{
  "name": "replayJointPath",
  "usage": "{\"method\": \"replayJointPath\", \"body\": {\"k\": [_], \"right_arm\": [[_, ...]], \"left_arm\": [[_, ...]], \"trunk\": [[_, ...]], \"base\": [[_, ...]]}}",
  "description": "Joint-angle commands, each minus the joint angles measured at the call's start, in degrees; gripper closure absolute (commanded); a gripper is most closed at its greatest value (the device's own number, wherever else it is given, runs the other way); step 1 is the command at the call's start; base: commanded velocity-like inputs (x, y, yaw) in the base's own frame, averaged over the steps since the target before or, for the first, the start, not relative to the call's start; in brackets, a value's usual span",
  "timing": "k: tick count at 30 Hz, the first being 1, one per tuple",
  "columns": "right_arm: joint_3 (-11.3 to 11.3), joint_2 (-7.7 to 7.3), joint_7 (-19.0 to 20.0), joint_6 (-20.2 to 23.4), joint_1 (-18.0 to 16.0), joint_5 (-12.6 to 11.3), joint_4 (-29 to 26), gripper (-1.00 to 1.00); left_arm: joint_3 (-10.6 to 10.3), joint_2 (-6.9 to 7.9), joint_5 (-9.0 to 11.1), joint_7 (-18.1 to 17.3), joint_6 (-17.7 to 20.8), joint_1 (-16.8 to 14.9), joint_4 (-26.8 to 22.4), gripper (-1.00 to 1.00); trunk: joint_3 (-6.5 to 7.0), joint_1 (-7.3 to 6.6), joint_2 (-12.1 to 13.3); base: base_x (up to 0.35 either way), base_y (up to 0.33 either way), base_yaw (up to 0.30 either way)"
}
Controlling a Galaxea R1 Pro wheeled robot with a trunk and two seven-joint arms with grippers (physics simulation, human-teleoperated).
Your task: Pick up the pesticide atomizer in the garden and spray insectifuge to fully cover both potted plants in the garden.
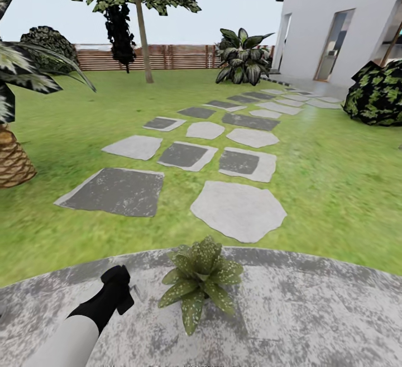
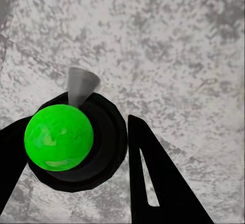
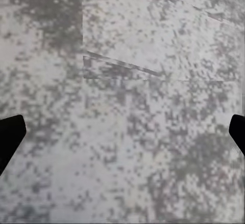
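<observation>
On the round speckled patio [image 1: 312, 311] stands one potted plant [image 1: 201, 280], a low rosette of speckled green leaves that hide its pot. Just left of it is my left gripper [image 1: 118, 289], black on a white forearm. In the left wrist view this gripper [image 2: 76, 127] is shut on the pesticide atomizer [image 2: 76, 147], seen from above: a bright green ball on a dark round body with a pale-grey cone nozzle [image 2: 80, 83]. My right gripper [image 3: 122, 132] hangs open over bare paving, with its fingertips [image 3: 10, 134] at the frame edges.
Grey stepping stones [image 1: 237, 208] lead across the lawn toward a white house [image 1: 335, 20]. A scaly palm trunk [image 1: 14, 160] stands at the left, a dark bush [image 1: 377, 93] at the right. A slatted wooden fence [image 1: 167, 57], a tree and a large leafy plant [image 1: 243, 57] close the far side.
</observation>
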Motion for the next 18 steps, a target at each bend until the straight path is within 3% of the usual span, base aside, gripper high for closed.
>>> {"method": "replayJointPath", "body": {"k": [1, 5, 12, 18], "right_arm": [[0.28, 0.0, -0.6, 0.05, -0.01, 0.55, 0.01, -1.0], [0.28, 0.0, -0.6, 0.05, -0.01, 0.55, 0.01, -1.0], [0.28, 0.0, -0.6, 0.05, -0.01, 0.63, 0.01, -1.0], [0.28, -0.08, -0.6, 0.05, -0.01, 0.63, 0.01, -1.0]], "left_arm": [[-0.02, -0.05, -0.48, -0.5, 0.11, -0.03, -0.08, 1.0], [-0.02, -0.2, -0.48, -0.48, 0.11, -0.03, -0.08, 1.0], [0.07, -0.2, -0.48, -0.48, 0.11, -0.03, -0.26, 1.0], [0.07, -0.2, -0.48, -0.48, 0.13, -0.03, -0.27, 1.0]], "trunk": [[-0.05, -0.02, -0.02], [-0.05, -0.02, -0.02], [-0.05, -0.02, -0.02], [-0.05, -0.02, -0.02]], "base": [[-0.044, -0.279, 0.279], [0.037, -0.288, 0.279], [0.084, -0.288, 0.027], [0.071, -0.288, 0.167]]}}
